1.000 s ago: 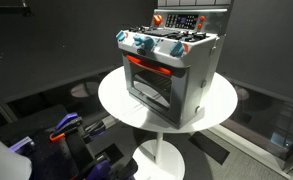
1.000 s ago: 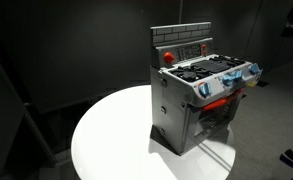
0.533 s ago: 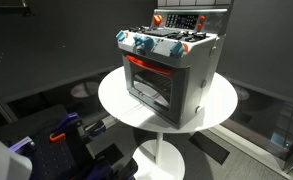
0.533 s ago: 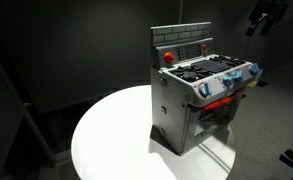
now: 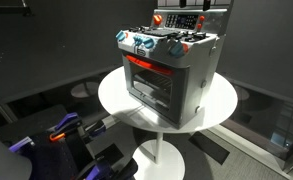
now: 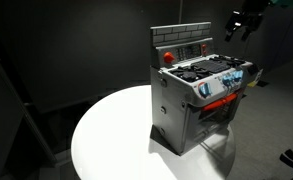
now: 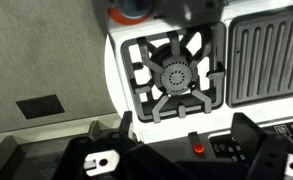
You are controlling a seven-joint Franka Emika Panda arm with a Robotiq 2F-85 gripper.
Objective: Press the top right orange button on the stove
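A toy stove [image 5: 171, 65] [image 6: 201, 95] stands on a round white table [image 5: 116, 100] [image 6: 116, 135]. Its grey back panel [image 6: 181, 40] carries an orange-red button [image 6: 168, 57] at one end. My gripper [image 6: 241, 22] hangs in the air above and beside the back panel, touching nothing. It also shows at the top edge of an exterior view [image 5: 196, 5]. In the wrist view my gripper [image 7: 186, 135] looks open and empty. Its fingers frame a small orange button [image 7: 197, 147] on the dark panel, just past a black burner [image 7: 171, 75].
The stove front has blue and orange knobs [image 5: 146, 44] and an oven door with a red handle [image 5: 146, 70]. A ribbed griddle [image 7: 266, 60] lies beside the burner. Dark walls surround the table. Purple and orange clamps hold my base to its stand.
My gripper has moved in from the far upper side toward the stove's back panel and now hangs close above it. The stove has not moved.
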